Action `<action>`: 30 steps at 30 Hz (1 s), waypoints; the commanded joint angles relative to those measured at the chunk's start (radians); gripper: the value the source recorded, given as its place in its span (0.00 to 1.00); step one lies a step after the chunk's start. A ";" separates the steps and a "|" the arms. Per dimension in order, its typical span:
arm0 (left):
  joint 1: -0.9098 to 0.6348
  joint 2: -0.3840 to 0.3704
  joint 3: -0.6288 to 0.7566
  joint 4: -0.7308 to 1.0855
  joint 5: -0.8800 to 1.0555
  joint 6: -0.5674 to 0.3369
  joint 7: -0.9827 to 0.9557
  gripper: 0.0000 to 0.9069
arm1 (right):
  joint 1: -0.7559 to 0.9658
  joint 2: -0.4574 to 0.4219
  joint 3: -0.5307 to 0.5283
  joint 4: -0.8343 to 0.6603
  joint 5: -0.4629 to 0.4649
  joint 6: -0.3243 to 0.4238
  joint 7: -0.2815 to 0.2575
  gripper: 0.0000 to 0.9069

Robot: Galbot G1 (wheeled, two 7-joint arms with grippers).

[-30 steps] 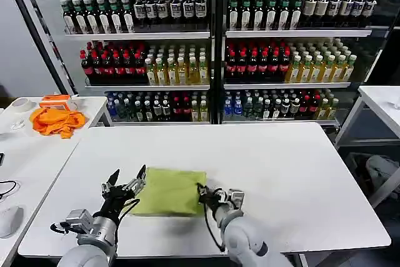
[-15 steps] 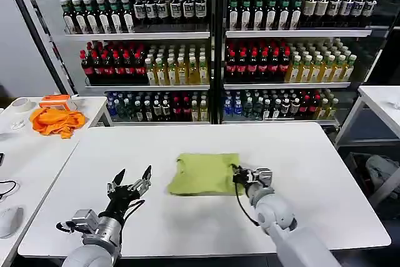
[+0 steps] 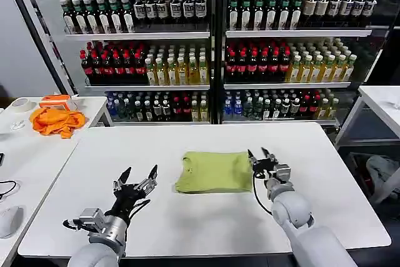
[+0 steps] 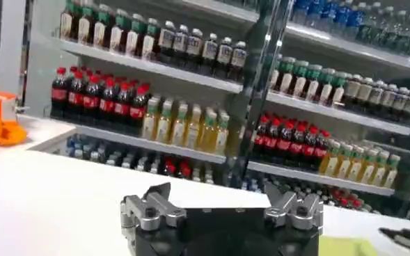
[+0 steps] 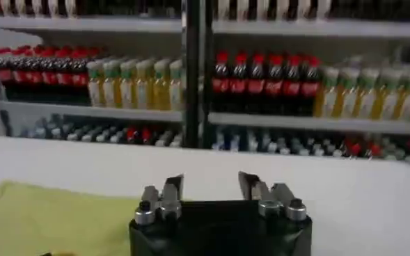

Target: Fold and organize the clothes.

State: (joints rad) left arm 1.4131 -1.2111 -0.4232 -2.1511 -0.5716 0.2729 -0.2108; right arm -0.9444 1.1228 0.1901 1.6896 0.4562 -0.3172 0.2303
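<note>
The clothes (image 3: 214,171), a lime yellow-green T-shirt folded into a compact rectangle, lie flat on the white table (image 3: 187,229) near its middle. My right gripper (image 3: 262,155) stands open just off the shirt's right edge, with nothing between its fingers. In the right wrist view the gripper (image 5: 210,182) is open over bare table and the shirt (image 5: 44,219) lies to one side. My left gripper (image 3: 139,176) is open above the table, well left of the shirt. The left wrist view shows that gripper (image 4: 217,193) open and a corner of the shirt (image 4: 345,246).
A bright orange cloth (image 3: 57,120) lies on a side table at the far left. Shelves of bottles (image 3: 212,48) fill the wall behind the table. Another white table (image 3: 384,101) stands at the right. A white device and cable (image 3: 7,217) sit at the lower left.
The right gripper dragged the folded shirt rightward and away from the front edge, then let go and opened. The left gripper stayed open near the front left.
</note>
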 commanded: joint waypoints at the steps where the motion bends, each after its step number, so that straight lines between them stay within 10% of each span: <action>1: -0.007 0.016 -0.001 0.006 0.044 -0.022 0.000 1.00 | -0.224 -0.024 0.091 0.243 -0.098 0.196 0.004 1.00; 30: 0.002 0.070 -0.023 0.005 0.117 -0.039 0.023 1.00 | -0.529 0.019 0.228 0.450 -0.168 0.212 -0.021 1.00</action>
State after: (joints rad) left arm 1.4040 -1.1447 -0.4432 -2.1407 -0.4751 0.2378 -0.1896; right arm -1.4234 1.1386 0.4075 2.0990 0.3075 -0.1185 0.2108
